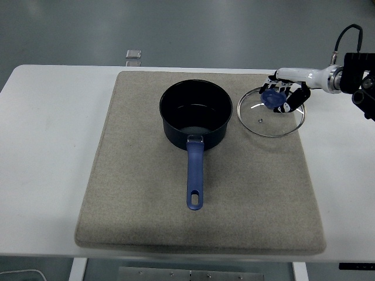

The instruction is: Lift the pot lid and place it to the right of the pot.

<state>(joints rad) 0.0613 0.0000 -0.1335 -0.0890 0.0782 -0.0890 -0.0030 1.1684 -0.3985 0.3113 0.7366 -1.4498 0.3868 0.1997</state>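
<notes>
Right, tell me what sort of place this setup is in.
Probably a robotics lab or test bench, not a home kitchen. A dark blue pot sits on a grey felt mat on a plain white table, no stove, while the robot's right hand grips the glass lid.
</notes>
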